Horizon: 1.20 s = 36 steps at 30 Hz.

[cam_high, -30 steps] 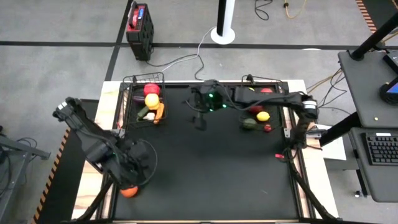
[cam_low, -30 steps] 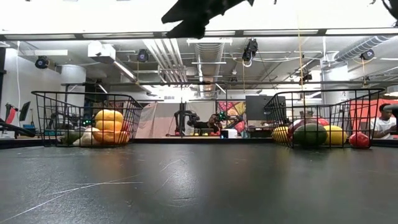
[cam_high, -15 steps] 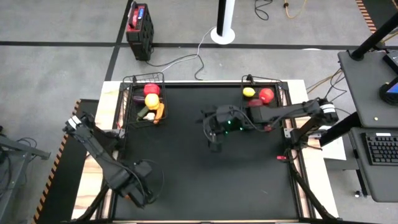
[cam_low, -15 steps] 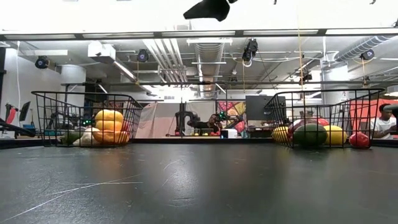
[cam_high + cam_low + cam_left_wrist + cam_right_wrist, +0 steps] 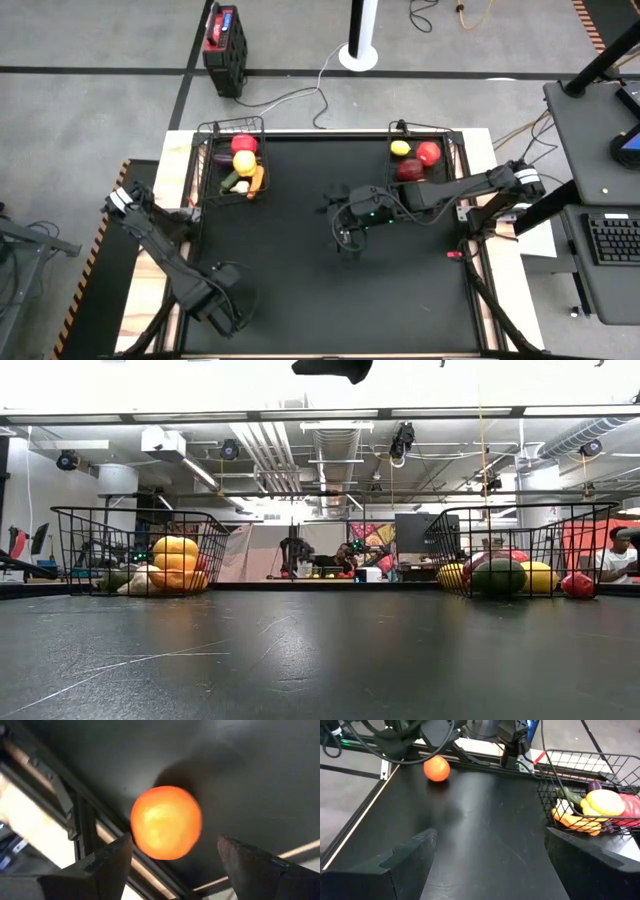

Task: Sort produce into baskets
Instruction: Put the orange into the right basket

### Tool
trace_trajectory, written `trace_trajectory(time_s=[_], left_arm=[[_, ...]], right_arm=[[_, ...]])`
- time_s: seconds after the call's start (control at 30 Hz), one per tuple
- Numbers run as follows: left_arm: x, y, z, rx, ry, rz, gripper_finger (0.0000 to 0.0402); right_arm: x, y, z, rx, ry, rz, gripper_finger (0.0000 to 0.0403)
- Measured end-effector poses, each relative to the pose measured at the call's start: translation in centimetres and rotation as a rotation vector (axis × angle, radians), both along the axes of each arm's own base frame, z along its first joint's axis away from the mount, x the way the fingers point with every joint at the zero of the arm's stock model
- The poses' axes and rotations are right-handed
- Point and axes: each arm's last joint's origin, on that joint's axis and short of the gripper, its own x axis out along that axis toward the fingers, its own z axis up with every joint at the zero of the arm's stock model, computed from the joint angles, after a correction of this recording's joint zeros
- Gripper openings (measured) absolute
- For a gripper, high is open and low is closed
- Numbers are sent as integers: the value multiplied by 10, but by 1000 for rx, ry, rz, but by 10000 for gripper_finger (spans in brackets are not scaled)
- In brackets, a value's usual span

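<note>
An orange tomato (image 5: 166, 822) lies on the black mat at the table's near left corner, close to the edge frame. My left gripper (image 5: 172, 870) hangs open just above it, pointing down, one finger on either side without touching. In the high view this gripper (image 5: 222, 318) hides the tomato. My right gripper (image 5: 346, 243) floats open and empty above the table's middle. The left basket (image 5: 210, 160) at the far left holds red, yellow, orange and green produce. The right basket (image 5: 452, 160) at the far right holds a lemon (image 5: 400, 148) and red pieces.
The mat between the baskets is bare. The right wrist view shows the orange tomato (image 5: 437, 769) below the left arm, and the left basket (image 5: 555, 775). A red-and-black box (image 5: 224, 35) and a white pole base (image 5: 359, 50) stand on the floor beyond the far edge.
My left gripper has sunk and tipped to point down over the orange tomato at the near left corner, covering it in the high view. My right gripper has swung from the far middle toward the table's centre, staying high. The produce has not moved.
</note>
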Motion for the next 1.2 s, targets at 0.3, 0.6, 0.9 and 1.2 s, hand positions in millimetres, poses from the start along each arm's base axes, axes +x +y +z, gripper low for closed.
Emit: trace_trajectory(time_s=[0.3, 0.6, 0.9, 1.2], left_arm=[[-8, -5, -22, -38, 17, 51, 274], [-11, -2, -38, -28, 20, 88, 279], [-11, -6, -37, -49, 3, 78, 309], [-16, -18, -21, -70, -13, 63, 321]], right_arm=[[0, 0, 0, 2, 0, -5, 359], [0, 0, 0, 3, 1, -3, 359], [0, 0, -1, 6, 4, -4, 359], [2, 0, -4, 24, 14, -15, 359]])
